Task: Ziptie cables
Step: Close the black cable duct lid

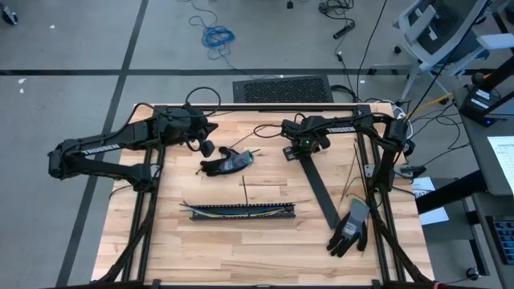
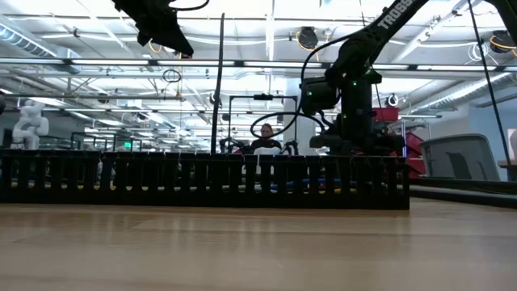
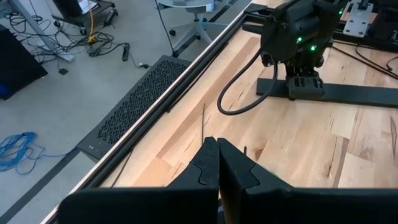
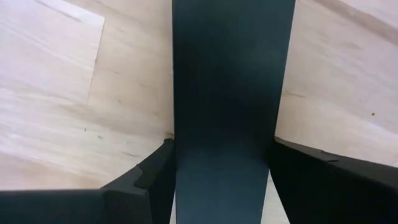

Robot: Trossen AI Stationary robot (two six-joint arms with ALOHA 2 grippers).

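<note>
Left gripper (image 1: 206, 148) near the tabletop's (image 1: 241, 249) back edge; wrist view shows fingers (image 3: 208, 163) pressed together, empty. Cables (image 1: 237, 210), a yellow/blue/white bundle, lie in the duct (image 1: 238, 213) mid-tabletop, toward the front edge. Right gripper (image 1: 289, 152): wrist view shows fingers (image 4: 155, 171) pinching the black strip (image 4: 227, 93).

Table (image 1: 241, 249) centre: slotted duct (image 1: 239, 212) laid 9-to-3, cables (image 1: 233, 209) held in it. Glove (image 1: 225, 164) placed at 11 of duct. Flat bar (image 1: 320, 189) set at 2; second glove (image 1: 350, 228) found at 4.
</note>
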